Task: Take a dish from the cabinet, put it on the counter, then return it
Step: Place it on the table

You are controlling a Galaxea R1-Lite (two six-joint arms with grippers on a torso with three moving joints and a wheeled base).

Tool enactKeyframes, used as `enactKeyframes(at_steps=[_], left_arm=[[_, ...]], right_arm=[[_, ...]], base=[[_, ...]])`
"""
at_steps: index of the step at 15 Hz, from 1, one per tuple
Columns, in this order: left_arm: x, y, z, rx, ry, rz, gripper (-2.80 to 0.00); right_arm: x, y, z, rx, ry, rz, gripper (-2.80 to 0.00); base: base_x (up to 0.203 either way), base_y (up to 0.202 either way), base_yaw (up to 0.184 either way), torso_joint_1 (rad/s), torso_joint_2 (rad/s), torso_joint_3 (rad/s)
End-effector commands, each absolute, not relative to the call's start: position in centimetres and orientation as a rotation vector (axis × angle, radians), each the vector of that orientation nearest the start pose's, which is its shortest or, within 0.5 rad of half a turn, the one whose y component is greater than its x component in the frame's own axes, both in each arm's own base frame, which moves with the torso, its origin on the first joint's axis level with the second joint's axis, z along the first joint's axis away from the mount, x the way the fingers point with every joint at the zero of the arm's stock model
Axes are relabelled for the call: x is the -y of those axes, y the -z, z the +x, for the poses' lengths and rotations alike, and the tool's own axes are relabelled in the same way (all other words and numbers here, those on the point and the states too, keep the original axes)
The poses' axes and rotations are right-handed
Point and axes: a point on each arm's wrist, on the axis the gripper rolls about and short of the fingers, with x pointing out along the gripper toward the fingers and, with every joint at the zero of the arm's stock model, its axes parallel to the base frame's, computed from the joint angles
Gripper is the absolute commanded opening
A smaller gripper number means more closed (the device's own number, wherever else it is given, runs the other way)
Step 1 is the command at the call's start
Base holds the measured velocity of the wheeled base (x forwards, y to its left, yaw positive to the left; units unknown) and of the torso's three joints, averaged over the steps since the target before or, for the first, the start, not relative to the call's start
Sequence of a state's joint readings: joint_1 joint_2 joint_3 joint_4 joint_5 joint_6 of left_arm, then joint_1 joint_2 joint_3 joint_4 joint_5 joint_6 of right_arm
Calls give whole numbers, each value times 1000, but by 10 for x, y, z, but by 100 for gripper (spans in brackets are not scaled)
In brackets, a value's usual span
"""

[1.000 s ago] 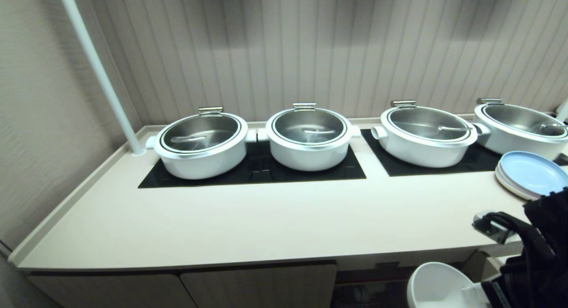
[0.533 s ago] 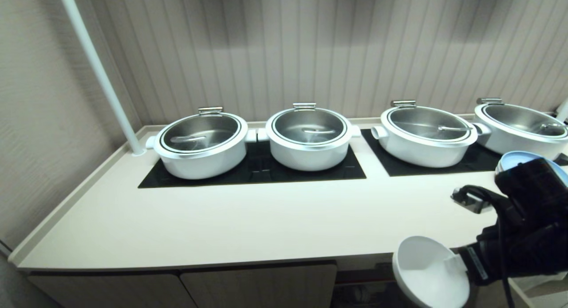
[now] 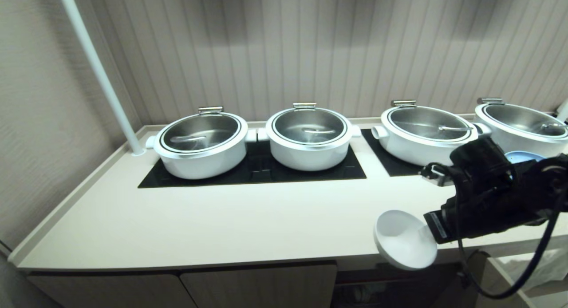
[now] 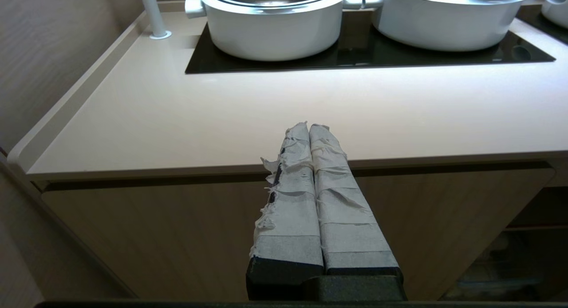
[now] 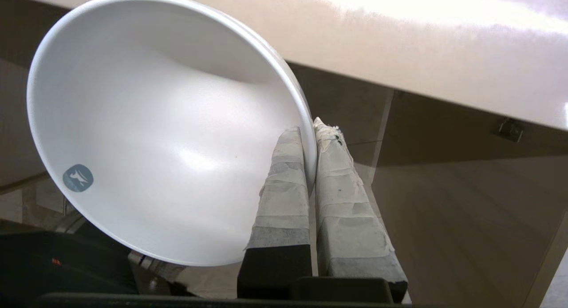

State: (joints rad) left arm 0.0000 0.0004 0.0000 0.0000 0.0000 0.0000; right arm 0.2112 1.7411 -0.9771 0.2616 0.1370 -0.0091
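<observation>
The dish (image 3: 404, 239) is a small glossy white bowl, held tilted in the air at the counter's (image 3: 222, 219) front edge on the right. My right gripper (image 3: 432, 228) is shut on its rim. In the right wrist view one taped finger lies inside the dish (image 5: 155, 130) and the other outside, with the gripper (image 5: 310, 130) just below the counter (image 5: 421, 55). The cabinet (image 3: 257, 283) runs under the counter, and its right part stands open. My left gripper (image 4: 310, 128) is shut and empty, level before the cabinet door (image 4: 155, 228) at the counter's (image 4: 222, 112) front edge.
Several large white lidded pots (image 3: 202, 144) stand on black glass panels (image 3: 253, 172) along the back. A blue plate (image 3: 519, 156) peeks out behind my right arm. A white pole (image 3: 97, 73) rises from the back left corner. A fluted wall backs the counter.
My right arm has swung left with the dish. It now covers most of the blue plates. The left arm has not moved.
</observation>
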Motion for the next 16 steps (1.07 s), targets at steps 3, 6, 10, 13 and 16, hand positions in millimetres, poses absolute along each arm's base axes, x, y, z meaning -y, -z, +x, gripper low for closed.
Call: enactKeyframes(at_steps=[3, 6, 10, 13, 16], left_arm=[[0, -75, -23, 0, 0, 0, -280], [0, -75, -23, 0, 0, 0, -280], [0, -75, -23, 0, -2, 0, -280], [0, -75, -23, 0, -1, 0, -280], [0, -75, -23, 0, 0, 0, -280]], right_arm=[[-61, -127, 318, -1080, -292, -29, -280], [-59, -126, 349, -1093, -261, -2, -280], [-54, -116, 378, -1123, -236, 12, -280], [-53, -108, 388, -1147, -227, 19, -280], [-53, -98, 392, -1170, -216, 15, -280]], base=[[0, 0, 0, 0, 0, 0], [0, 0, 0, 0, 0, 0], [0, 0, 0, 0, 0, 0], [0, 0, 0, 0, 0, 0], [0, 0, 0, 0, 0, 0]])
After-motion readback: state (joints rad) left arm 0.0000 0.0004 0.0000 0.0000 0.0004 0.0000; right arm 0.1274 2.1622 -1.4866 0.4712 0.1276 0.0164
